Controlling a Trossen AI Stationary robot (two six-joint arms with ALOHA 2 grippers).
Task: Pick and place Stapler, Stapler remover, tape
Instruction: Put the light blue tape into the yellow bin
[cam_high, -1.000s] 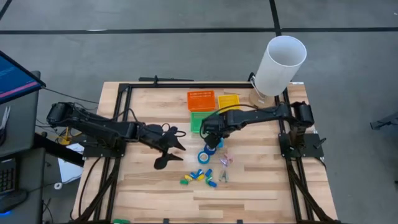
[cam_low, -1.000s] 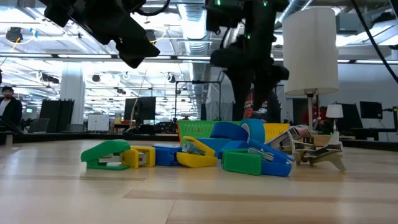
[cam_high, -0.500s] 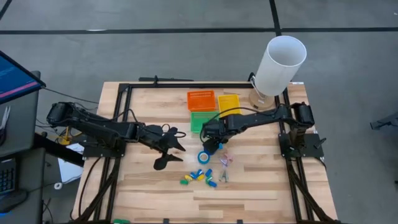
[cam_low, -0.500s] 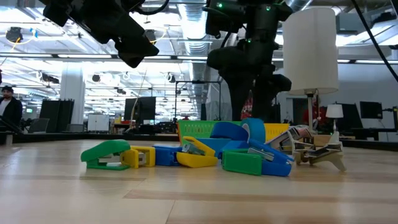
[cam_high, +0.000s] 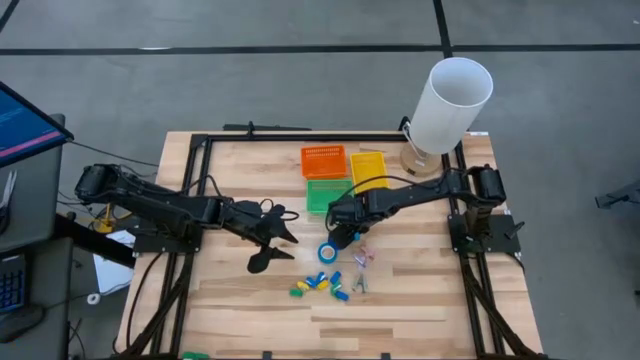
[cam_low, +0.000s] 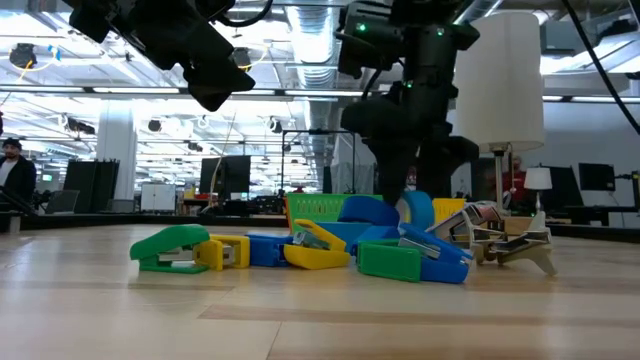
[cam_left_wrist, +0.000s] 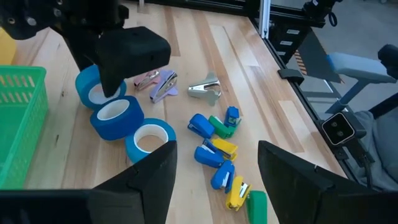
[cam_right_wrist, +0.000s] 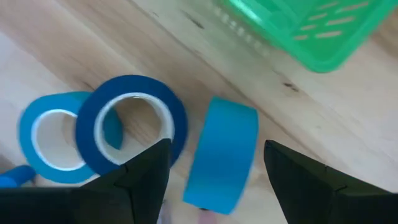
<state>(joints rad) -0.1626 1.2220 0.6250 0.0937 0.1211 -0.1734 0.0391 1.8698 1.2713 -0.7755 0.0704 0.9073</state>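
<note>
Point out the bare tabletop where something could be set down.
Bare wooden tabletop lies in front of the small coloured staplers, and behind the waiting left gripper. It is crowded around the blue tape rolls under the right gripper by the green basket.

Even, bright overhead light here, and the ceiling strip lights (cam_low: 120, 95) glow in rows across the low view, leaving both arms as near-black silhouettes against them. The table (cam_high: 250, 305) takes soft, faint shadows, no harsh glare. The right wrist view is smeared, the green basket (cam_right_wrist: 311, 28) and the tape (cam_right_wrist: 222, 152) soft-edged, perhaps from motion. The left wrist view reads crisp, with its near fingers slightly blurred
</note>
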